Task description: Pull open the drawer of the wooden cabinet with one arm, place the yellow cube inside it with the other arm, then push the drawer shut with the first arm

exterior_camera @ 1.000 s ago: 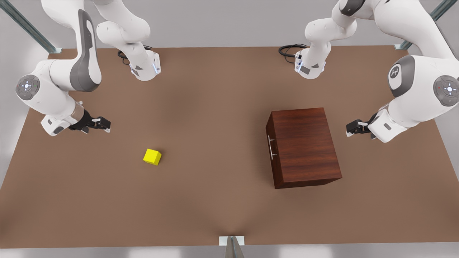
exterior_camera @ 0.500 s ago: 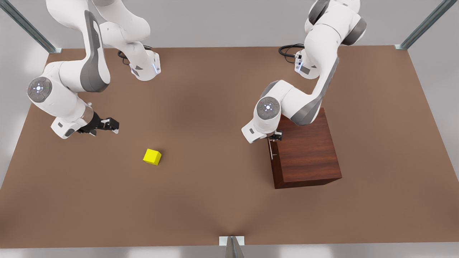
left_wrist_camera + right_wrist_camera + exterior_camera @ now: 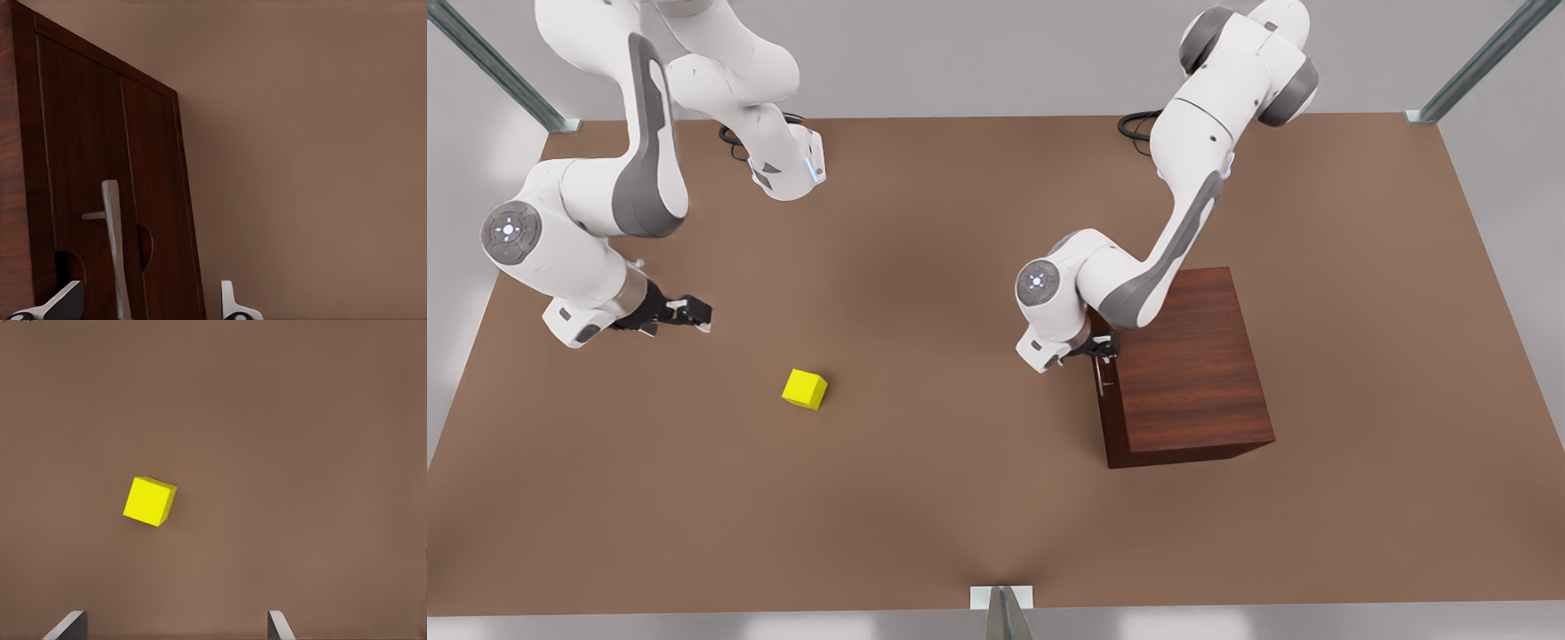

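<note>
One wooden cabinet [image 3: 1183, 364] anchors your table [image 3: 925, 498], drawer [image 3: 100, 167] closed, your left gripper [image 3: 1100, 348] spread wide astride its handle [image 3: 113, 253], your right gripper [image 3: 685, 313] open, empty, far off beyond the yellow cube [image 3: 804, 389].

A: Left wrist view, entry. Wooden cabinet [image 3: 93, 167] front face, dark reddish grain; the drawer [image 3: 80, 153] sits flush, closed.

B: Handle?

A: Thin silver bar handle [image 3: 112, 247] on the drawer front, one standoff visible. Left gripper [image 3: 147, 305] fingers spread, one fingertip either side of the bar, not touching it.

B: Background?

A: Plain brown table [image 3: 313, 153].
</note>
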Controlling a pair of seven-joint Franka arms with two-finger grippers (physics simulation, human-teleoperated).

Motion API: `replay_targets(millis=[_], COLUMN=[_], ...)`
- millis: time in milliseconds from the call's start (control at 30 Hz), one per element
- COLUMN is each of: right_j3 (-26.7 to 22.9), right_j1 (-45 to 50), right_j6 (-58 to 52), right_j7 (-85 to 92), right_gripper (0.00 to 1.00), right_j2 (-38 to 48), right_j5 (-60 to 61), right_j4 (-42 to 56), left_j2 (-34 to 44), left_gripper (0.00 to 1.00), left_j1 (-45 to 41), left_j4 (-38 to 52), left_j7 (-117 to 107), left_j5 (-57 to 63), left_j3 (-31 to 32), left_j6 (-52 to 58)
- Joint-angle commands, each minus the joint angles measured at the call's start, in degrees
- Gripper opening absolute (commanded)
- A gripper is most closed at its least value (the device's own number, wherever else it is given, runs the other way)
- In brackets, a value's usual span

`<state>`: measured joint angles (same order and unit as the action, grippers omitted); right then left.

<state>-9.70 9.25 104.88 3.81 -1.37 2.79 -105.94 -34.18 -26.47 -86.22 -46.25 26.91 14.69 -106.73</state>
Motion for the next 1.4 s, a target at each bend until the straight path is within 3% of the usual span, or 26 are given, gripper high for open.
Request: replay_targets(millis=[0,1367], right_j3=[-0.1,-0.1], right_j1=[-3.0,-3.0], right_j6=[-0.1,-0.6], right_j7=[0.2,0.3], right_gripper=[1.0,1.0], right_j2=[0.1,0.0], right_j5=[0.0,0.1], right_j4=[0.0,0.0], left_j2=[0.0,-6.3], left_gripper=[1.0,1.0], left_j1=[-0.2,-4.4], left_j4=[-0.1,6.2], left_j7=[-16.4,-17.4], left_j5=[1.2,3.2], left_j3=[0.1,0.3], left_j6=[-0.8,-4.6])
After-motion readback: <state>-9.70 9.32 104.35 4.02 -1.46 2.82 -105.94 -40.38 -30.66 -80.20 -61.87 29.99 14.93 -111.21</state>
